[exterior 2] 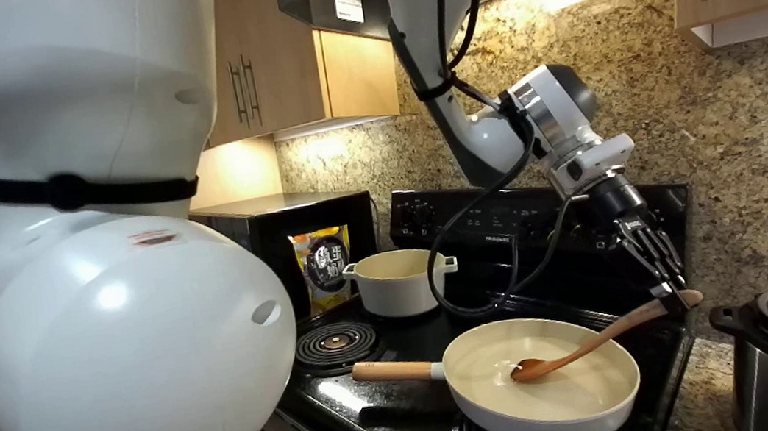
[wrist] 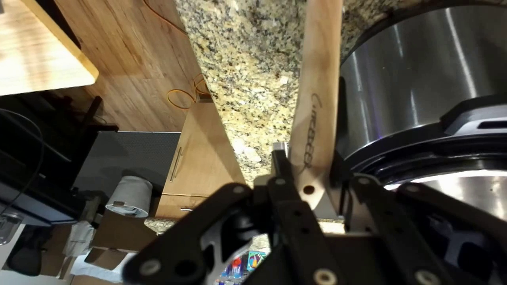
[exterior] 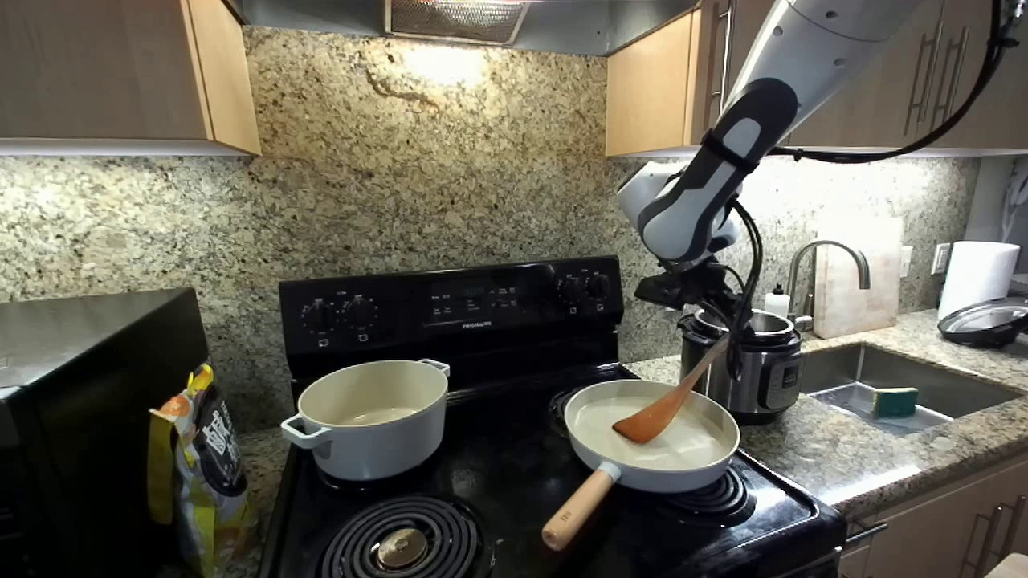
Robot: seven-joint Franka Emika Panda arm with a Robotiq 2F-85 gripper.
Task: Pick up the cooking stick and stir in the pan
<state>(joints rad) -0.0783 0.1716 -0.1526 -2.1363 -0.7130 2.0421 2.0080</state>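
While my gripper grasps the wooden spatula by its handle end, blade inside the white pan, I should sweep slow, level circles and avoid levering against the rim.

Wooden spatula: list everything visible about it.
The wooden spatula is orange-brown, with a flat, wider blade and a handle carrying dark lettering and a hole near its end. It slants, blade low inside the white frying pan, handle rising up and out. The jaws are shut on it near the handle's end. Contact with the pan can't be confirmed.
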